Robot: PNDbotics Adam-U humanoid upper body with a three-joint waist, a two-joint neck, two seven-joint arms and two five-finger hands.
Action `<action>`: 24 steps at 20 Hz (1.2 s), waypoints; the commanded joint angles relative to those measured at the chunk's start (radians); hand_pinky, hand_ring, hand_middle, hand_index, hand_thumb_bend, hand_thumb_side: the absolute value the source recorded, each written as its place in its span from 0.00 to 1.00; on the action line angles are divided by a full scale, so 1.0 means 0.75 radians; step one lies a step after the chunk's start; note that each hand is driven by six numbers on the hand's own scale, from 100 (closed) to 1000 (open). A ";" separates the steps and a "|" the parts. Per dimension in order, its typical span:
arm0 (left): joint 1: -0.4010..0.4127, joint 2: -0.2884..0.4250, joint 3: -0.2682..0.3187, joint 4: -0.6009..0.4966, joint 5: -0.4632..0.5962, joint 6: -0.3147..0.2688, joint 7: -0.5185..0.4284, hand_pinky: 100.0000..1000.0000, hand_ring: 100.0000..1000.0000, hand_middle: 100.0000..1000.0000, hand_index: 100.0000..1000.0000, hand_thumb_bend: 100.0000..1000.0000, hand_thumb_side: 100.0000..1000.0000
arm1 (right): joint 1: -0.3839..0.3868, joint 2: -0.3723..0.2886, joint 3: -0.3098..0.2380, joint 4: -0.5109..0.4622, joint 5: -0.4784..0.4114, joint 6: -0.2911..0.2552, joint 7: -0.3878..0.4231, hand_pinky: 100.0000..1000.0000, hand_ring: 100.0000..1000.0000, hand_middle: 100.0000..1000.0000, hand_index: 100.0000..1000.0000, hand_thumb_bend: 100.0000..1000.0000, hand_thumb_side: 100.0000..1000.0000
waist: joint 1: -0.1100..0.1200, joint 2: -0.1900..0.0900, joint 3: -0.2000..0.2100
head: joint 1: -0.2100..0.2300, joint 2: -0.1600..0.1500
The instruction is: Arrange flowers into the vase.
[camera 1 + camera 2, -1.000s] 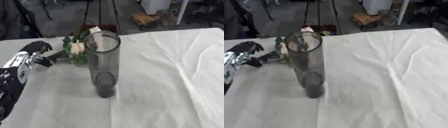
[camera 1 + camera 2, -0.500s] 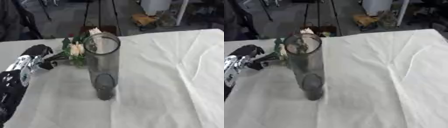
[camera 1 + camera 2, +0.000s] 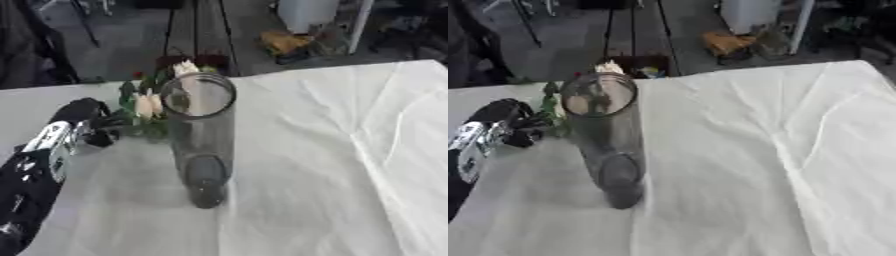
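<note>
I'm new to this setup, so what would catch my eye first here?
A tall clear glass vase stands empty on the white tablecloth, left of centre. Just behind it to the left lies a bunch of cream flowers with green leaves, and the robot's black left hand is curled at their stems.

vase (image 3: 202, 137): tall clear glass cylinder, upright on the white cloth, mouth open, nothing seen inside
flowers (image 3: 150, 104): small bunch, cream-white blooms with green leaves, lying just behind and left of the vase's rim
stems: point left, toward the black left hand (image 3: 83, 125), whose fingers curl round them
</note>
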 commanded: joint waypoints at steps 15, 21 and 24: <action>-0.006 0.007 0.019 0.034 -0.011 0.060 0.066 0.40 0.28 0.31 0.49 0.38 0.23 | -0.019 -0.010 -0.010 -0.022 -0.012 -0.007 0.007 0.63 0.69 0.71 0.82 0.00 0.65 | -0.007 -0.008 -0.006 | 0.006 -0.026; -0.001 -0.010 0.009 0.037 -0.025 0.063 0.087 0.28 0.16 0.22 0.40 0.52 0.27 | -0.018 -0.006 -0.009 -0.022 -0.013 -0.008 0.010 0.63 0.69 0.71 0.82 0.00 0.65 | -0.008 -0.005 -0.001 | 0.006 -0.024; 0.001 -0.020 0.006 0.040 -0.034 0.070 0.097 0.21 0.11 0.18 0.35 0.65 0.29 | -0.017 -0.004 -0.009 -0.022 -0.014 -0.008 0.011 0.63 0.69 0.71 0.82 0.00 0.65 | -0.008 -0.004 0.000 | 0.007 -0.022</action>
